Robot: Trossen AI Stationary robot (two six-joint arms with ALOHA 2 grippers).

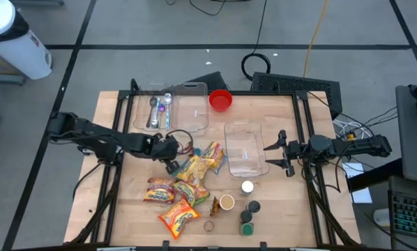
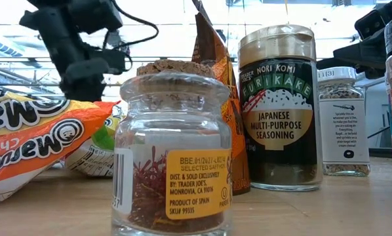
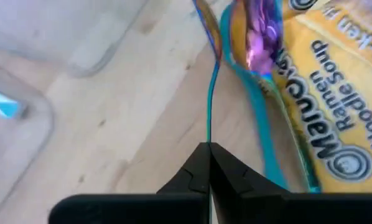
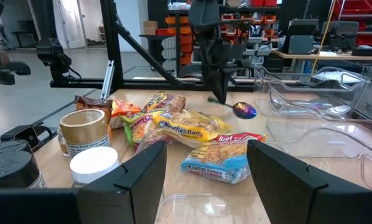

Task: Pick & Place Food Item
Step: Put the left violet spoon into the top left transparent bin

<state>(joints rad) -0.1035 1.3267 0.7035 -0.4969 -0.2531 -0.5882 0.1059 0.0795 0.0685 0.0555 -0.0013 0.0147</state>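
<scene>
Grasping is being carried out at this moment: the left gripper [image 3: 209, 163] is being held clamped on the thin handle of a spoon near a yellow ramen packet [image 3: 323, 93], its two fingers pressed together with only the handle between them. In the high view that gripper [image 1: 171, 164] is being kept near the middle of the table [image 1: 285, 209], just beside the pile of noodle packets [image 1: 184, 188] towards the front edge. The packet is lying on the wood; whether the spoon is being lifted is hard to judge from the overhead view. The right gripper [image 4: 204, 171] is being held with its jaws apart and nothing between them, near the right edge, just beside an empty clear container [image 1: 245, 148]. A second clear tray [image 1: 194, 104] with spoons is sitting near the back edge. The next move is probably being set up as a lift: the pinch on so thin a handle is calling for a slow, straight rise so the spoon is not being pulled free, then a carry towards a container.
</scene>
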